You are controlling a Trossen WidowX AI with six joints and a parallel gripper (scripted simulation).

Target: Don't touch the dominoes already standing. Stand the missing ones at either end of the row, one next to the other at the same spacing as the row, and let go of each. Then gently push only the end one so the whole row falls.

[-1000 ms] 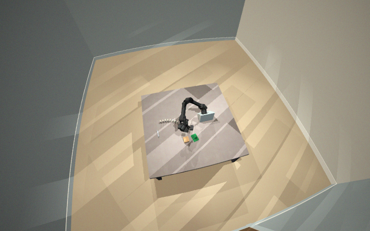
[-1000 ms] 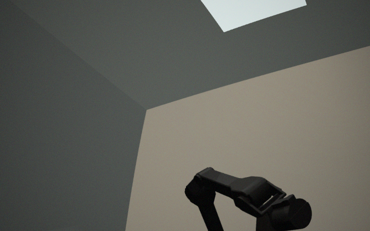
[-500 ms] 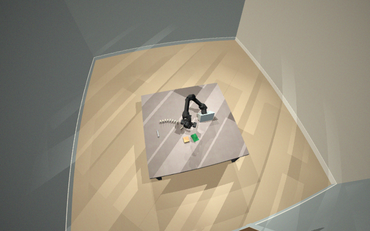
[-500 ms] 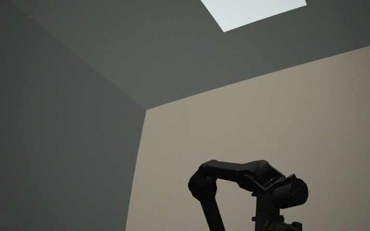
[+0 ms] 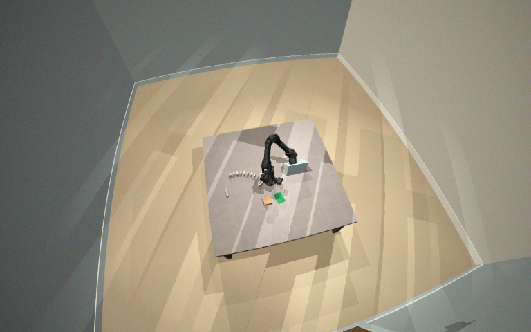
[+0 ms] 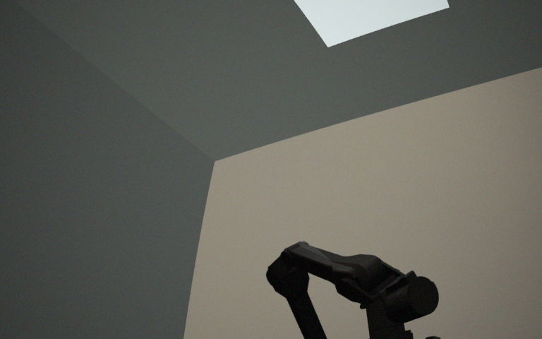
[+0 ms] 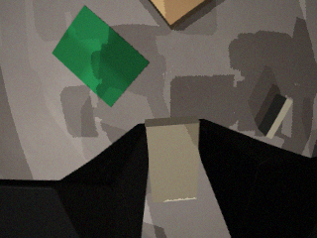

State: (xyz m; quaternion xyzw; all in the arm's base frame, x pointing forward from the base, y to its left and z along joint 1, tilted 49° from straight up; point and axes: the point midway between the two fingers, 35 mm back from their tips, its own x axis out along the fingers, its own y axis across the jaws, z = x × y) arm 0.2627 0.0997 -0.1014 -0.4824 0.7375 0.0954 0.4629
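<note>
Cream domino is sitting clamped in part-closed gripper — end placements, final push seemingly remaining; row is standing left of top-view centre.

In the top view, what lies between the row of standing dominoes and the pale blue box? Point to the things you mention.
The black arm (image 5: pixel 266 158) (image 6: pixel 339 271): its wrist end comes between the row (image 5: pixel 244 173) and the box (image 5: pixel 296 168), as the top view shows.

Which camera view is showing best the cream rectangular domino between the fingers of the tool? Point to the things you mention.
The wrist view: the cream rectangular domino (image 7: pixel 173 161) appears large there, between both fingers. The top view shows the arm region too small; the exterior view lacks it.
</note>
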